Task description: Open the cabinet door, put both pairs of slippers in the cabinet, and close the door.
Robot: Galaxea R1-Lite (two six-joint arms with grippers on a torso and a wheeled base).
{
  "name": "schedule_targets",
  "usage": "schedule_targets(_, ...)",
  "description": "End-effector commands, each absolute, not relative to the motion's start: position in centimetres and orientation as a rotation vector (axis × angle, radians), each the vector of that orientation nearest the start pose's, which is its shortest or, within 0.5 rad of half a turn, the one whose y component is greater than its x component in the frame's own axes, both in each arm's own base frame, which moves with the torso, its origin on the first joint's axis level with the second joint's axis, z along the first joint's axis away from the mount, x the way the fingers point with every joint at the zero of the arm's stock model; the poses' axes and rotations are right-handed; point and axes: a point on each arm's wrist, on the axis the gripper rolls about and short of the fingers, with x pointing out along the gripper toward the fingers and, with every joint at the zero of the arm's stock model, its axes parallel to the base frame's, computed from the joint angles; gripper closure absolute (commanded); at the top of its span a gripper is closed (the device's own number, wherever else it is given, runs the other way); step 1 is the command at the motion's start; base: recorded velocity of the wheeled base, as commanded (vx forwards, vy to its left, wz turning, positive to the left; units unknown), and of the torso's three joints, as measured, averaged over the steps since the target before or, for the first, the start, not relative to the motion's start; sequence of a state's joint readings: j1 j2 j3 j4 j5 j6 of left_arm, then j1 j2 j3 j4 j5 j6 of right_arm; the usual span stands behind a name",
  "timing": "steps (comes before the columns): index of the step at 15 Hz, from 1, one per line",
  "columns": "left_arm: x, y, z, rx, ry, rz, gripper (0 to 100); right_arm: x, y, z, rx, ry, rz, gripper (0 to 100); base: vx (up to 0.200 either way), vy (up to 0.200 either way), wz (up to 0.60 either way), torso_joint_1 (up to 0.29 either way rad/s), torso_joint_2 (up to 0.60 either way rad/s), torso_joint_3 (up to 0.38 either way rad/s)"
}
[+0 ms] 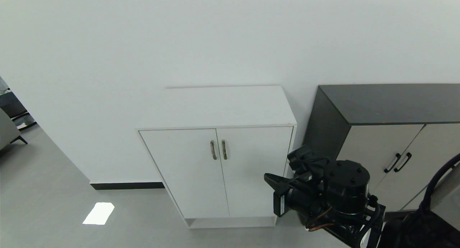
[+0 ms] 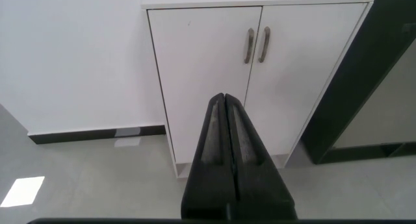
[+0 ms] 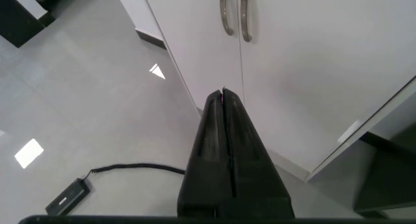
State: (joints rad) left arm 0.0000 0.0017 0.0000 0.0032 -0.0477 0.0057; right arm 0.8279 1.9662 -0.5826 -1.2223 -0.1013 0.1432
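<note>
Plain matte white wall (image 1: pixel 179 36) at back; smooth grey floor (image 1: pixel 46 190) with faint sheen below. Against wall, to the right: wide cupboard (image 1: pixel 388 102), flat dark top, pale doors. Just beside it, on the left: white cabinet (image 1: pixel 219 108), boxy, smooth laminate, both doors (image 1: pixel 187 169) shut flush, contents hidden. Left gripper (image 2: pixel 224 97): black ribbed pads pressed together, clenched on nothing, pointed at white cabinet, well apart from it. Right gripper (image 3: pixel 223 93): likewise clenched and empty, in front of white cabinet, not touching. At meeting edge of doors: two slim upright metal handles (image 1: pixel 218 149), dull brushed finish. On floor: thin black cable (image 3: pixel 136 167).
</note>
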Motion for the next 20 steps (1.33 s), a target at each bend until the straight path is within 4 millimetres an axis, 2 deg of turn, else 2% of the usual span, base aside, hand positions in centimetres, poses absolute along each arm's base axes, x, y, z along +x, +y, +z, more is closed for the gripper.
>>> schedule_targets(1, -2.3, -0.1, 7.5, 0.006, 0.006, -0.048, 100, 22.0, 23.7, 10.1, 0.059, 0.204, 0.713, 100, 0.0, 0.0, 0.0, 0.0, 0.0, 0.0)
schedule_targets(8, -2.3, -0.1, 7.5, 0.009, 0.006, -0.048, 100, 21.6, 23.0, 10.1, 0.036, 0.185, 0.708, 100, 0.0, 0.0, 0.0, 0.0, 0.0, 0.0)
schedule_targets(11, -2.3, -0.1, 7.5, 0.009, 0.006, -0.048, 100, 21.8, 21.1, 9.9, -0.005, 0.154, 0.575, 100, 0.0, 0.0, 0.0, 0.0, 0.0, 0.0)
schedule_targets(13, -2.3, -0.1, 7.5, 0.009, 0.006, -0.048, 100, 21.4, 18.2, 10.2, -0.023, 0.161, 0.427, 100, 0.0, 0.0, 0.0, 0.0, 0.0, 0.0)
schedule_targets(15, -2.3, -0.1, 7.5, 0.008, 0.006, -0.048, 100, 20.8, 14.2, 10.8, -0.039, 0.162, 0.252, 100, 0.0, 0.0, 0.0, 0.0, 0.0, 0.0)
schedule_targets(17, -2.3, -0.1, 7.5, 0.012, 0.006, -0.048, 100, 18.9, 8.9, 11.6, -0.127, 0.158, 0.099, 100, 0.0, 0.0, 0.0, 0.0, 0.0, 0.0)
schedule_targets(19, -2.3, -0.1, 7.5, 0.008, 0.006, -0.046, 100, 16.7, 5.1, 12.6, -0.169, 0.144, -0.029, 100, 0.0, 0.0, 0.0, 0.0, 0.0, 0.0)
schedule_targets(20, -2.3, -0.1, 7.5, 0.009, 0.006, -0.046, 100, 15.1, 3.9, 12.6, -0.179, 0.155, -0.061, 100, 0.0, 0.0, 0.0, 0.0, 0.0, 0.0)
